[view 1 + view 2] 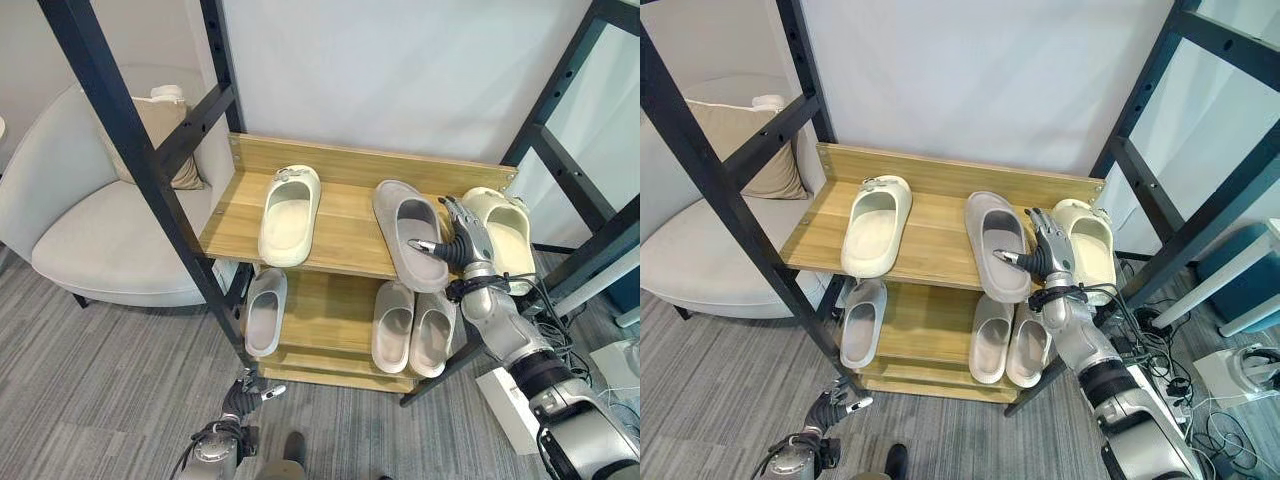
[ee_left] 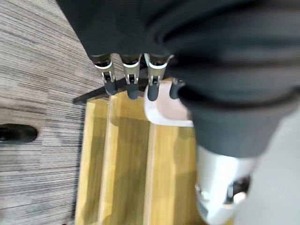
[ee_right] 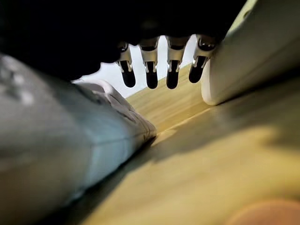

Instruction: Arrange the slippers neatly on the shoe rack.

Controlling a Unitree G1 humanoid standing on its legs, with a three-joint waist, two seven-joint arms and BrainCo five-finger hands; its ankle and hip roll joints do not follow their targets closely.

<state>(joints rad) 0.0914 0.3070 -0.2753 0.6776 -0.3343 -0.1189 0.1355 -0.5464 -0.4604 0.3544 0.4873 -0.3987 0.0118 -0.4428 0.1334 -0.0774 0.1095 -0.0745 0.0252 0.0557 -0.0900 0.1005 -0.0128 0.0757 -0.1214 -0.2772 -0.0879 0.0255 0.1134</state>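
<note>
Slippers are sitting on both shelves of the wooden shoe rack [image 1: 330,240]. On the top shelf, the right robot hand [image 1: 462,243] is reaching in between the grey slipper [image 1: 408,232] and the cream slipper [image 1: 503,232]. Its fingers are stretched out straight and spread apart over the bare wood, and its thumb is reaching over the opening of the grey slipper, which is lying tilted with its heel hanging over the shelf's front edge. The cream slipper is lying just beside the robot hand on its outer side; whether the fingers are touching it is unclear. The right wrist view is showing the same gap, with the fingertips [image 3: 151,78] hanging relaxed above the shelf board, grey slipper on one side and cream on the other. A second cream slipper [image 1: 290,213] is lying well apart, further along the top shelf. Three pale grey slippers [image 1: 412,326] are resting on the lower shelf, below the robot hand. The left robot hand [image 1: 243,399] is hanging low near the carpet, in front of the rack's base, its fingers loosely open and holding nothing.
</note>
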